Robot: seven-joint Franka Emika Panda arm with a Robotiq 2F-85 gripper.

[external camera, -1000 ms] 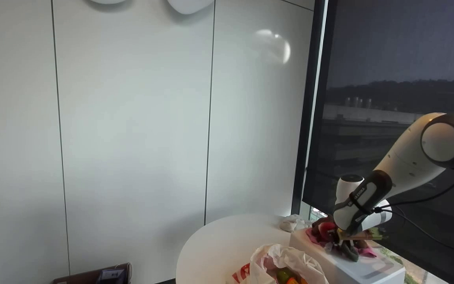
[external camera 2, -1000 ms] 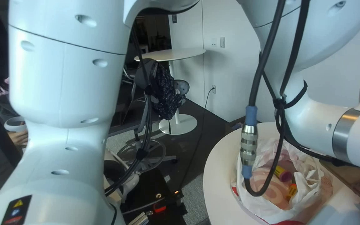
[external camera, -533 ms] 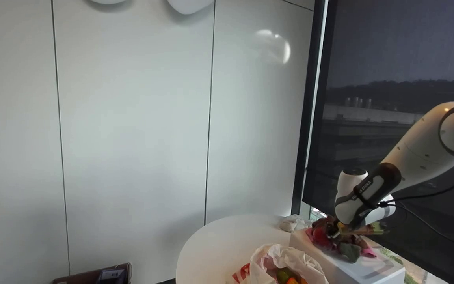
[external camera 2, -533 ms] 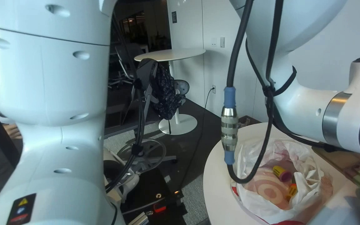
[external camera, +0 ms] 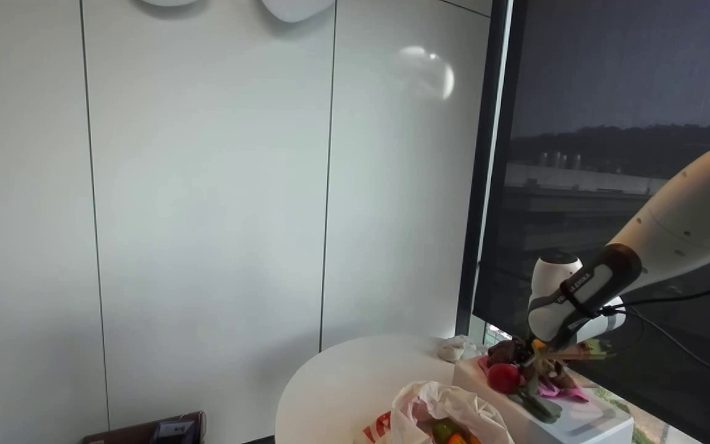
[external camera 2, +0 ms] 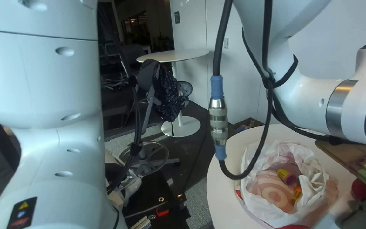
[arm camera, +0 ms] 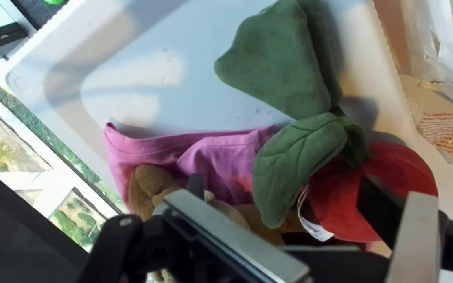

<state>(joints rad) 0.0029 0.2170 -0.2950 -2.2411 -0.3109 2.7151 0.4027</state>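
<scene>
My gripper (arm camera: 283,192) stands open in the wrist view, its fingers wide apart. Just beneath it lies a red round plush (arm camera: 344,200) with green cloth leaves (arm camera: 277,67) and a white tag; the right finger covers part of the red. The leaves spread over a white box top (arm camera: 132,78). Beside them is a pink cloth (arm camera: 210,157) with a brown plush (arm camera: 148,184) on it, partly hidden by the left finger. In an exterior view the red plush (external camera: 504,378) sits at the box's edge below the wrist, where the gripper itself is mostly hidden.
A white plastic bag (external camera: 410,419) with colourful items stands beside the box (external camera: 571,425) on a round white table (external camera: 330,394). A yellow tube (external camera 2: 286,176) shows inside the bag. A crumpled white thing (external camera: 457,349) lies behind. A window borders the box.
The gripper has opened and let go of the red plush, which has dropped slightly onto the box top with its leaves. My arm has risen and drawn back to the right in an exterior view.
</scene>
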